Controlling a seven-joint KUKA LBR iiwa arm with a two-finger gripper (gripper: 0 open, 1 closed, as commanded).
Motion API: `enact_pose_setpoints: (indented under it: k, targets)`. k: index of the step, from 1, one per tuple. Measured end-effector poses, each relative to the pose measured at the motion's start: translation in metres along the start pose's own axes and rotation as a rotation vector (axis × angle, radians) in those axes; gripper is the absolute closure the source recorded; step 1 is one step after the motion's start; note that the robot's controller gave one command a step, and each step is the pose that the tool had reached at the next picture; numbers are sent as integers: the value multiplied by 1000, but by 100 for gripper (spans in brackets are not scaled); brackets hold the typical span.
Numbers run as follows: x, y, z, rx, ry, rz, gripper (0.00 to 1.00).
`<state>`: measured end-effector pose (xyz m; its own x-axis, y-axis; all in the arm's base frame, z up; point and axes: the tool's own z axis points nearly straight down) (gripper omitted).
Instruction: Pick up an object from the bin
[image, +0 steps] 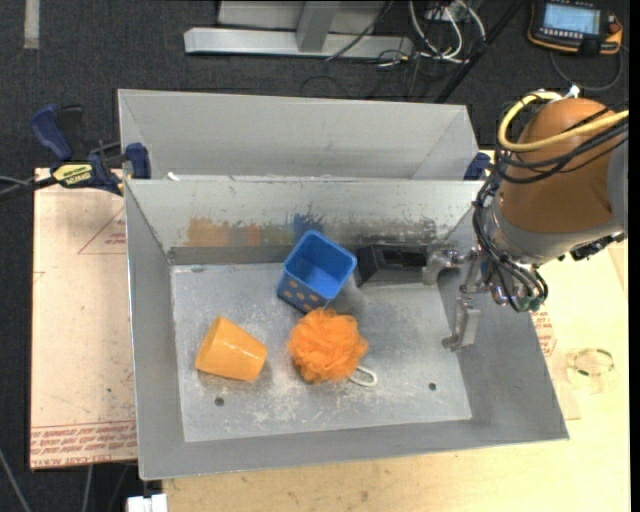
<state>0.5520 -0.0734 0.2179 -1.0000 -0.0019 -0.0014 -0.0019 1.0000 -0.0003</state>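
My gripper (459, 336) hangs over the right side of the bin floor, close to the right wall, with bare floor beneath it and nothing seen in it. The nearest thing is a dark, boxy item (388, 262) lying against the back wall, to the gripper's upper left. An orange mesh bath puff (326, 345) with a white loop lies in the middle of the floor, well left of the gripper. A blue square cup (316, 269) stands upright just behind the puff.
An orange plastic cup (231, 350) lies on its side at the left of the floor. The arm with its orange cover and cables stands over the bin's right rim. The bin walls slope steeply on all sides.
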Motion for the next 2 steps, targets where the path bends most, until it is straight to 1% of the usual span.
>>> enact_pose_setpoints:
  k: [1,2]
  targets:
    - [0,0,0,0,0,0,0]
    - [3,45,14,1,-2,2,0]
